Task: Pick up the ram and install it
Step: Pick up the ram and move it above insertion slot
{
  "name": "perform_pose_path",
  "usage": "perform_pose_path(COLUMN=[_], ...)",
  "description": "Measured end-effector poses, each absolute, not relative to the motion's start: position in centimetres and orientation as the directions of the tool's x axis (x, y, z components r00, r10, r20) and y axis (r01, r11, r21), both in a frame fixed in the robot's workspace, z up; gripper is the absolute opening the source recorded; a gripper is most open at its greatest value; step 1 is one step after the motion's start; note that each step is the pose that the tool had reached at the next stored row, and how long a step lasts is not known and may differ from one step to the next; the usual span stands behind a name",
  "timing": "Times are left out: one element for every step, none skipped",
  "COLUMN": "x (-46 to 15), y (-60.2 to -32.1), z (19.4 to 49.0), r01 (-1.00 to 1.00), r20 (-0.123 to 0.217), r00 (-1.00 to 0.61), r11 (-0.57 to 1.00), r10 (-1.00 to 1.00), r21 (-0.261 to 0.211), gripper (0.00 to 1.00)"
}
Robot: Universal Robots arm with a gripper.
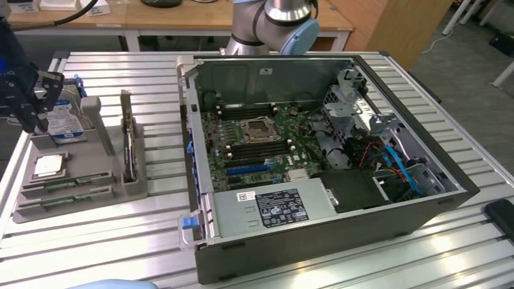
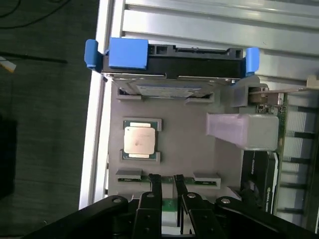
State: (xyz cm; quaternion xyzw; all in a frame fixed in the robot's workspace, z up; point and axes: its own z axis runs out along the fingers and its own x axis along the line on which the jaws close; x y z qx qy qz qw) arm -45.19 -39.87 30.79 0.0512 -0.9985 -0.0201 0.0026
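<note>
Two rams point(image 1: 68, 182) lie side by side in slots at the near end of a grey holder tray point(image 1: 80, 208), at the exterior view's left. My gripper point(image 1: 36, 120) hangs above the tray's near part, clear of both sticks. In the wrist view its two black fingers point(image 2: 154, 191) stand a little apart, and the green of a ram point(image 2: 168, 204) shows in the gap below them. My gripper point(image 2: 165, 178) is open with nothing held.
The tray also carries a silver processor point(image 2: 139, 139), a hard drive with blue rails point(image 2: 169, 89) and a tall dark expansion card point(image 1: 126, 135). An open computer case point(image 1: 210, 265) with its motherboard point(image 1: 253, 141) lies to the exterior view's right on a slatted metal table point(image 1: 153, 78).
</note>
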Motion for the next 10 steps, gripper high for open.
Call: perform_pose_path(x=[-45.19,-45.19,-45.19,-45.19,-45.19,-45.19,-45.19,-45.19,-45.19,-45.19], y=[-39.87,-39.87,-39.87,-39.87,-39.87,-39.87,-39.87,-39.87,-39.87,-39.87], z=[30.78,30.77,30.76,30.75,30.74,30.73,30.72,30.72,30.70,30.70], r01=[-0.118,-0.133,-0.149,-0.166,-0.183,-0.202,-0.219,-0.237,-0.254,-0.271], r20=[0.003,0.003,0.003,0.003,0.003,0.003,0.003,0.003,0.003,0.003], r00=[-0.993,-0.991,-0.989,-0.986,-0.983,-0.979,-0.976,-0.971,-0.967,-0.962], r11=[0.992,0.990,0.988,0.985,0.982,0.979,0.975,0.971,0.966,0.962], r10=[-0.118,-0.133,-0.150,-0.167,-0.184,-0.202,-0.220,-0.237,-0.254,-0.272], r21=[0.040,0.040,0.040,0.040,0.040,0.040,0.040,0.040,0.040,0.040], gripper=[0.24,0.24,0.24,0.24,0.24,0.24,0.24,0.24,0.24,0.24])
